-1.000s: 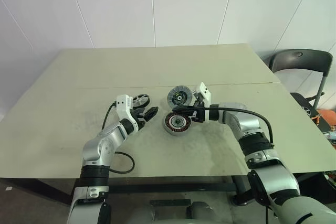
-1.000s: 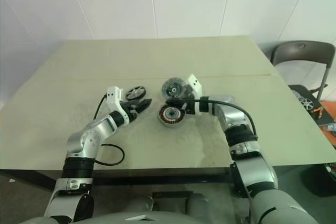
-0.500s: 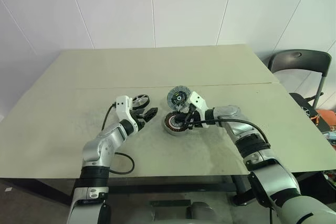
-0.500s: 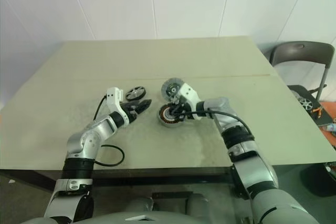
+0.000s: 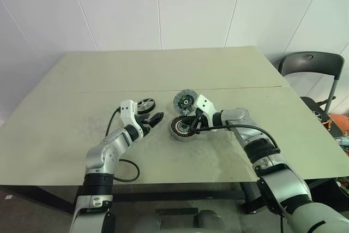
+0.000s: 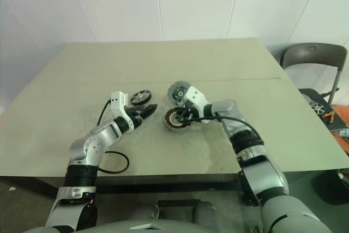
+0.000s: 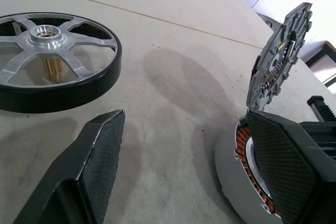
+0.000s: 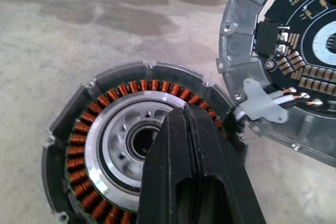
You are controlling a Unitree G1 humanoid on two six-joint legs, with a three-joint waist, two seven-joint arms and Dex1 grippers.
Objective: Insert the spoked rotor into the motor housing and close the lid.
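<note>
While the spoked rotor (image 5: 145, 103) lies flat and untouched just beyond the left gripper (image 5: 155, 118), whose two fingers stand spread and empty, the insertion has not begun. Between the two hands sits the motor housing (image 5: 182, 127), its copper windings and central hole exposed, and the lid (image 5: 185, 101) stands tilted up at the housing's far edge, its circuit face showing. Pressed shut on nothing, the right gripper (image 5: 192, 126) rests its paired fingertips over the housing's bore, probably steadying it. By my reading, the next move calls for the left hand to reach slightly forward, close on the rotor's dark rim, carry it toward the right hand and lower it hub-first into the hole. Everything rests on a pale, scuffed table (image 5: 229, 69); white wall panels stand behind, and a dark chair (image 5: 313, 64) waits beyond the right arm.
</note>
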